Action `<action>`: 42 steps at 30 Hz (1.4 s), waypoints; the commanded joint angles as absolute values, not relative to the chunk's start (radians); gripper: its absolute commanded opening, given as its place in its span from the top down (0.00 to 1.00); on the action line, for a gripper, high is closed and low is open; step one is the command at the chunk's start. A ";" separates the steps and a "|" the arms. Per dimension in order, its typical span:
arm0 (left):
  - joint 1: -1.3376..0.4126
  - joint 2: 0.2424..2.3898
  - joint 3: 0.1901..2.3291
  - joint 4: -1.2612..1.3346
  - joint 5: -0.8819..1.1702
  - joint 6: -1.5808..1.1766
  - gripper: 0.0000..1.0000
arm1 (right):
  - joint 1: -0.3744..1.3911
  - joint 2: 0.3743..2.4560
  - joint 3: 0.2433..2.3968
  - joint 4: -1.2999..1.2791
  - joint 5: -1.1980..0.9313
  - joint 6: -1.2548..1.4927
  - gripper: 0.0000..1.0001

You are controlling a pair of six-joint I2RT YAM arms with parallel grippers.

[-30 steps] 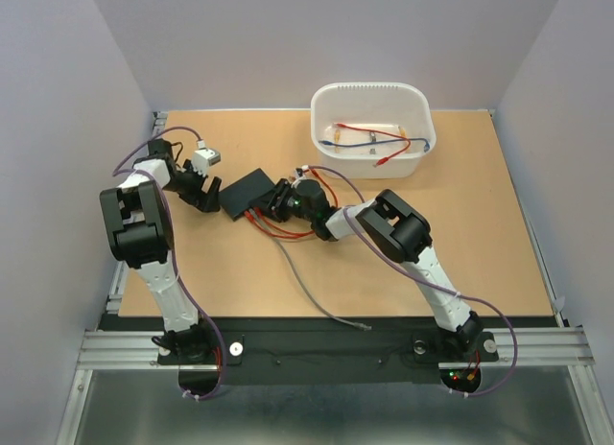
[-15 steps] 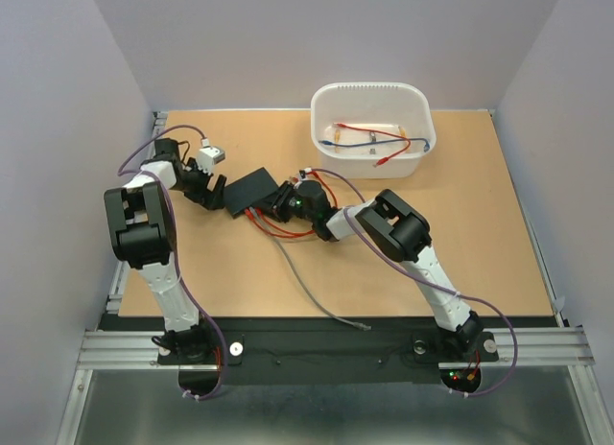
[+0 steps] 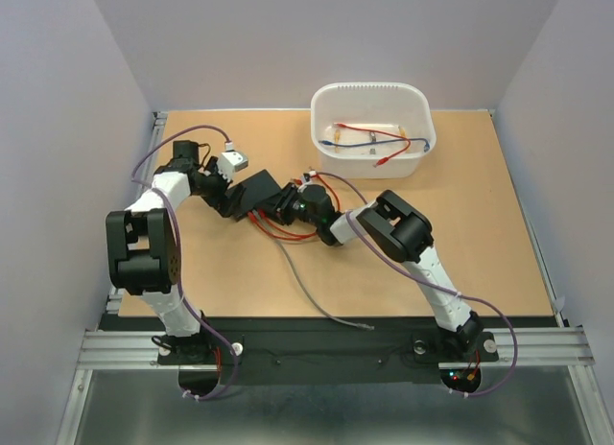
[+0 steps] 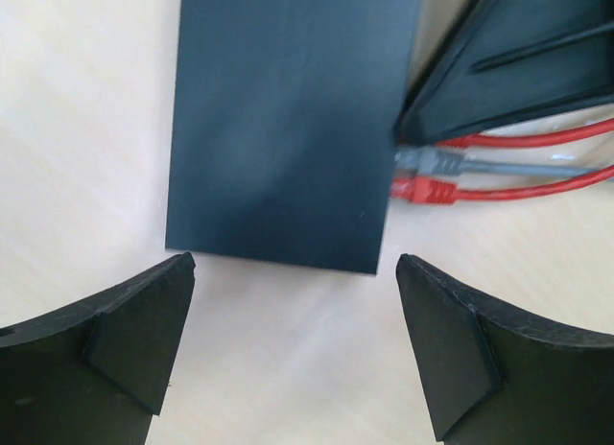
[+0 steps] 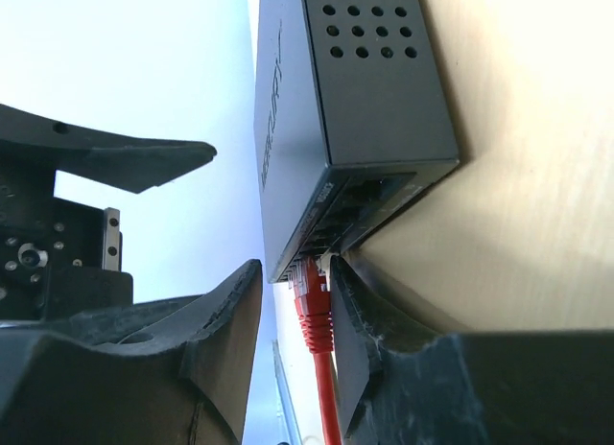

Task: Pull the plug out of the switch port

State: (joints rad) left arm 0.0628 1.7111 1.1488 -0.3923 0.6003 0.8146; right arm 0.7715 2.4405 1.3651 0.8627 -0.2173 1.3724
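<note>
The switch (image 3: 257, 190) is a flat matte-black box lying at centre left of the table. In the left wrist view the switch (image 4: 288, 119) has a grey plug (image 4: 432, 161) and a red plug (image 4: 422, 189) in its right edge. My left gripper (image 3: 232, 198) is open, and its fingers (image 4: 134, 339) straddle the switch's near short end without touching it. My right gripper (image 3: 279, 204) is at the port side. In the right wrist view its fingers (image 5: 223, 335) stand narrowly apart around the red plug (image 5: 312, 311), which sits in the switch (image 5: 369, 81). One finger touches the plug and a gap shows on the other side.
A white tub (image 3: 372, 92) with loose cables stands at the back right. Red cables (image 3: 291, 231) loop beside the right gripper. A grey cable (image 3: 309, 286) runs from the switch toward the table's near edge.
My left arm has swung right, bringing its open gripper up to the switch's left end. The switch has turned and shifted slightly right. My right gripper has stayed at the ports.
</note>
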 commanded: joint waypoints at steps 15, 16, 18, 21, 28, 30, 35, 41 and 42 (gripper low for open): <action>-0.031 1.822 1.134 -0.313 0.508 0.778 0.02 | 0.775 2.494 1.212 0.687 -0.213 1.339 0.62; -0.031 1.824 1.135 -0.313 0.509 0.775 0.02 | 0.775 2.491 1.206 0.687 -0.212 1.342 0.64; -0.031 1.830 1.137 -0.311 0.511 0.767 0.02 | 0.776 2.487 1.195 0.689 -0.210 1.344 0.64; -0.031 1.838 1.141 -0.311 0.517 0.762 0.03 | 0.776 2.485 1.189 0.692 -0.206 1.348 0.64; -0.032 1.830 1.141 -0.313 0.517 0.762 0.03 | 0.775 2.491 1.197 0.693 -0.219 1.358 0.78; -0.032 1.830 1.146 -0.314 0.517 0.759 0.03 | 0.776 2.484 1.184 0.692 -0.215 1.356 0.84; -0.032 1.836 1.149 -0.318 0.515 0.758 0.03 | 0.776 2.427 1.134 0.693 -0.202 1.339 0.94; -0.031 1.829 1.149 -0.321 0.508 0.753 0.03 | 0.775 2.316 1.074 0.692 -0.190 1.281 1.00; -0.031 1.825 1.149 -0.321 0.506 0.753 0.03 | 0.775 2.300 1.066 0.692 -0.187 1.270 1.00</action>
